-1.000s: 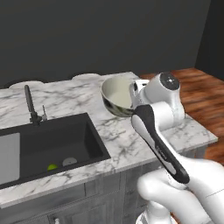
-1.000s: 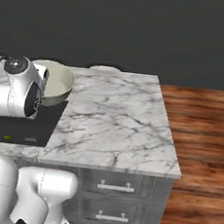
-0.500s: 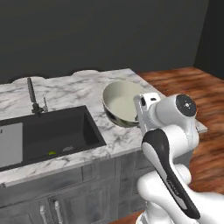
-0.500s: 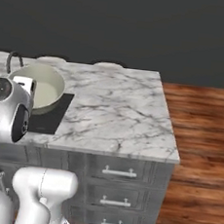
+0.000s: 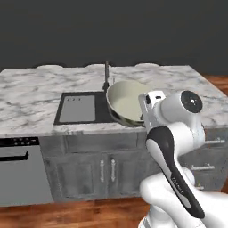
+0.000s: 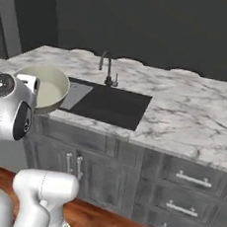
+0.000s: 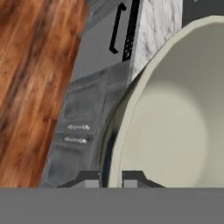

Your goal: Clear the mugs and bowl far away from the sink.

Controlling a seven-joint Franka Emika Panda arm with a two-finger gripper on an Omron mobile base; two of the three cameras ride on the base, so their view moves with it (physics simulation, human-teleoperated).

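Faucet (image 5: 106,76) stands behind the sink (image 5: 84,107); marble counter (image 6: 195,114) rightward lies open.

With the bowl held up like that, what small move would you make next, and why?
Probably carry the bowl sideways along the counter, away from the sink. The gripper is shut on the bowl's rim, holding it tilted in the air beside the basin, so it is not yet far off.

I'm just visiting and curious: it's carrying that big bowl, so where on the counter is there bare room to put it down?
The bowl could go on the marble right of the sink, out to the counter's end, or left of the drainboard. It is tighter behind the basin, round the faucet.
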